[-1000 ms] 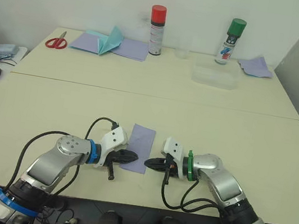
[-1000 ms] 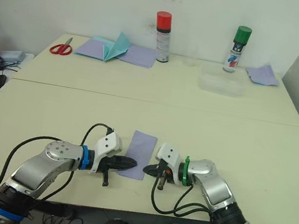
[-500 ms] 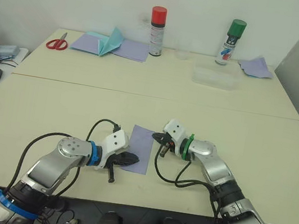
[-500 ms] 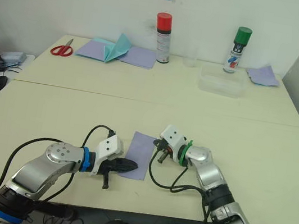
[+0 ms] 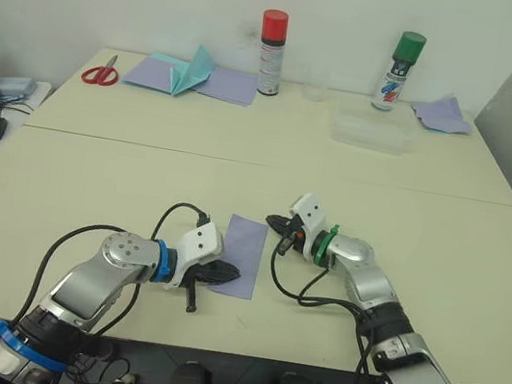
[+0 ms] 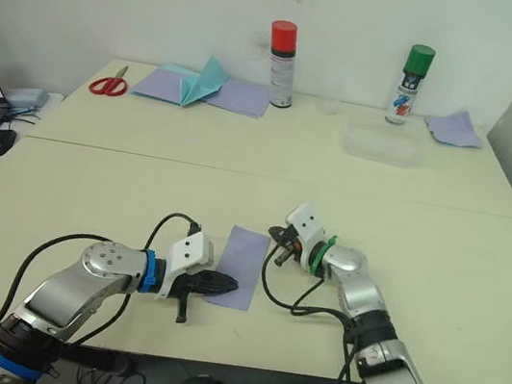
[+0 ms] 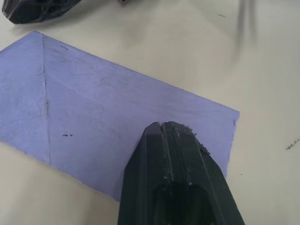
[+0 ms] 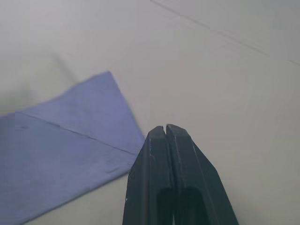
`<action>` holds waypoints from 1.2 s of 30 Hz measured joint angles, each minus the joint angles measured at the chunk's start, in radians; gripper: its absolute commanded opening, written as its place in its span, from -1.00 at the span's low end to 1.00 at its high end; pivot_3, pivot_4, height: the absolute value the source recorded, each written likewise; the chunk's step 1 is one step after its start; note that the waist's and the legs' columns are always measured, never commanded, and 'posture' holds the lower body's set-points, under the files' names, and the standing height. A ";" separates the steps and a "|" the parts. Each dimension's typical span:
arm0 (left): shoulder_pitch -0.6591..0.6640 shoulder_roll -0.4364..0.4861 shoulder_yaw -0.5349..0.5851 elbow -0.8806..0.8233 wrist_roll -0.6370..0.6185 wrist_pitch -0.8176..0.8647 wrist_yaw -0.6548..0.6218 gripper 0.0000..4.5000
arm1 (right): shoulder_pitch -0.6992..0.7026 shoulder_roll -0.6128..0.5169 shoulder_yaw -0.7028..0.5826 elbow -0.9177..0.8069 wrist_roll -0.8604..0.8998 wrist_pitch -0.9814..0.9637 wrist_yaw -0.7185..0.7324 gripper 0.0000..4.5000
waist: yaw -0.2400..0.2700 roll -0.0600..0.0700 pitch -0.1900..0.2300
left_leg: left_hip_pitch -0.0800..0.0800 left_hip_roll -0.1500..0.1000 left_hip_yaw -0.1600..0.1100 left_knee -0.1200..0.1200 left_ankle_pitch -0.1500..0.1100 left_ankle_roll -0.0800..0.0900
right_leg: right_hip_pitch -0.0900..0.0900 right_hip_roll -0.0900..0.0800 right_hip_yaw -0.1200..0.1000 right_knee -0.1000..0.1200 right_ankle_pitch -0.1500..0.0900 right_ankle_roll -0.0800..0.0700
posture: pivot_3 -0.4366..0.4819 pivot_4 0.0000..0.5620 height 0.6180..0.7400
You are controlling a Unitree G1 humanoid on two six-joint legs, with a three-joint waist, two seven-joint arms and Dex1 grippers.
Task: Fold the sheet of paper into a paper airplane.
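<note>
While the closed left gripper (image 7: 171,129) covers its near corner, the sheet of paper (image 5: 244,243) lies flat, creased; the closed right gripper (image 5: 275,222) sits beside its far corner.

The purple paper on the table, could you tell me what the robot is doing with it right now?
The robot is partway through folding the sheet of paper, which lies flat on the near table as a narrow creased rectangle, not yet an airplane. The left gripper, fingers shut, rests its tips on the sheet's near corner, apparently pinning it. The right gripper, also shut, sits just off the sheet's far right corner. More purple sheets, a teal folded paper, scissors and two spray cans sit on the far table.
</note>
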 measured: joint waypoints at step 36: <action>-0.040 -0.015 -0.017 0.056 0.010 -0.023 -0.042 -1.00 | 0.142 -0.102 0.099 -0.446 0.076 0.426 0.179 -0.99 | 0.004 0.001 -0.001 | 0.003 -0.001 -0.003 -0.005 -0.001 0.000 | -0.002 -0.010 -0.003 -0.007 -0.003 -0.004 | -0.05 -0.47 1.00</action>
